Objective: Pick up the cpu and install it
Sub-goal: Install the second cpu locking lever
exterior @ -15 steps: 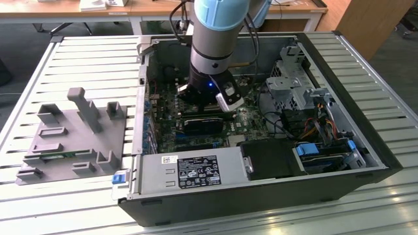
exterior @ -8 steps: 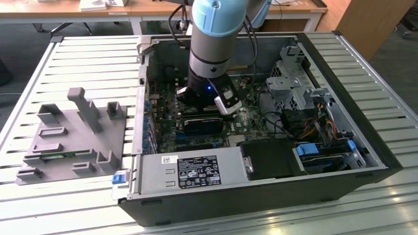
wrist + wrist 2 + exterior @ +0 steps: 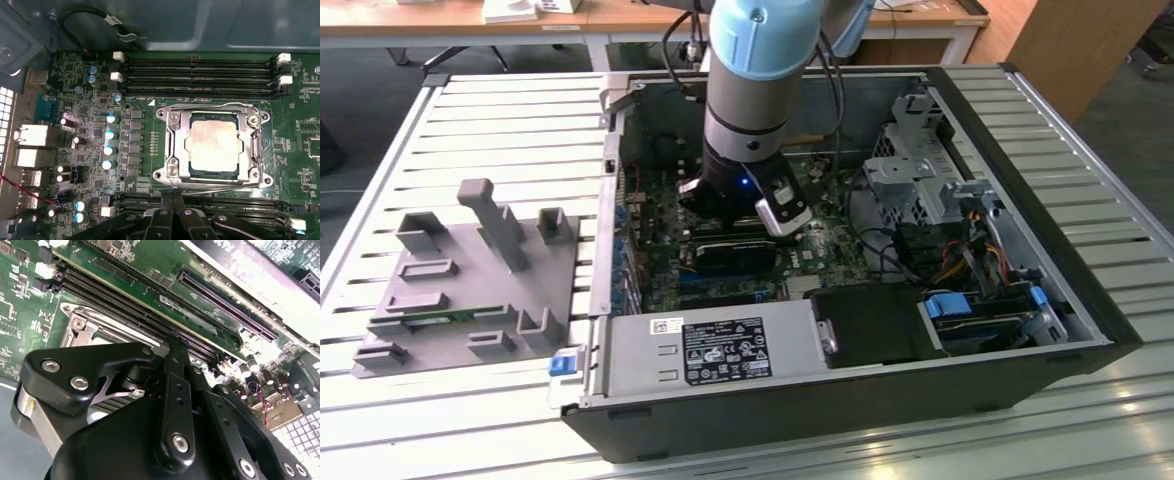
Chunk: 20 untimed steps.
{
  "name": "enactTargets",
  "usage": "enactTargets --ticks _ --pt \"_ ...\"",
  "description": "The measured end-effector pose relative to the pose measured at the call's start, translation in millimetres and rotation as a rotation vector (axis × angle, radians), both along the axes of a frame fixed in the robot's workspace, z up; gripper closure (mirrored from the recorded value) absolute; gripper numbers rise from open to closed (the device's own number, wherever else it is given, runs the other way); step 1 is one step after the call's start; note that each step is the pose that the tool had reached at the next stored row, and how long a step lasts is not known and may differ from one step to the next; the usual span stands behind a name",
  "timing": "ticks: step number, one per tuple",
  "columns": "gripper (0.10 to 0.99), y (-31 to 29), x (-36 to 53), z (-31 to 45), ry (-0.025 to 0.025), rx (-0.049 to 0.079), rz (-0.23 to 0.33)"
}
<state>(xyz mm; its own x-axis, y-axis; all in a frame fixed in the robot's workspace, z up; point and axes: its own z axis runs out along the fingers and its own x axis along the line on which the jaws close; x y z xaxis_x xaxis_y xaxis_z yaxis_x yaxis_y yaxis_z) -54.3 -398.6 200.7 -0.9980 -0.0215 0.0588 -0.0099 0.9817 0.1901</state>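
cpu: I'm seeing the cpu (image 3: pixel 214 146), flat, square, dull silver, sitting inside the metal socket frame (image 3: pixel 172 150).
tool: my tool (image 3: pixel 172 196) is hovering empty, fingers pressed together, over black memory slots (image 3: pixel 200 75).
surroundings: green motherboard (image 3: pixel 90 135), open case (image 3: pixel 1067 330) resting on slatted counter (image 3: pixel 454 130).

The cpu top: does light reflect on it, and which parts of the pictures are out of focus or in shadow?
In the first wrist view the cpu shows a soft pale sheen, no hard glare, and the board is sharp. In the second wrist view the hand looms dark and close, the far board slightly soft. In the exterior view the computer case interior lies in shadow.
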Motion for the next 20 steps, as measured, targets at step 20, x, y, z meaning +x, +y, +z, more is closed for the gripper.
enactTargets --ticks 20 --pt "0.980 -0.2 -7.2 -6.5 -0.0061 0.053 0.000"
